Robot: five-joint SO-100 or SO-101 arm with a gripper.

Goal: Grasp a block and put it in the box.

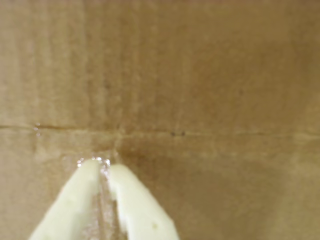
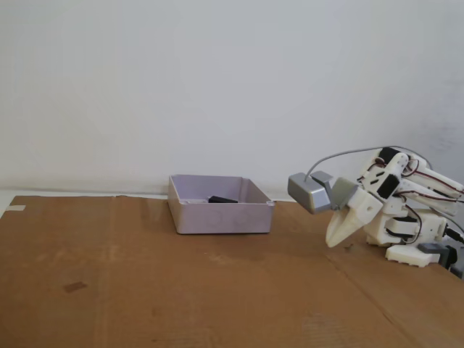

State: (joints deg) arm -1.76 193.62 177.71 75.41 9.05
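In the fixed view a pale lilac box (image 2: 220, 214) stands open on the cardboard, and a dark block (image 2: 222, 199) lies inside it near the back. My gripper (image 2: 332, 241) hangs at the right, folded back near the arm's base, tips pointing down close to the cardboard, well right of the box. In the wrist view the two white fingers (image 1: 130, 205) meet at their tips; the gripper (image 1: 101, 164) is shut with nothing between the jaws, over bare cardboard. No block shows outside the box.
Brown cardboard (image 2: 181, 290) covers the table, with a fold crease in the wrist view (image 1: 210, 134). The arm's white base (image 2: 413, 239) sits at the right edge. A white wall stands behind. A small dark mark (image 2: 74, 287) is on the cardboard at the left.
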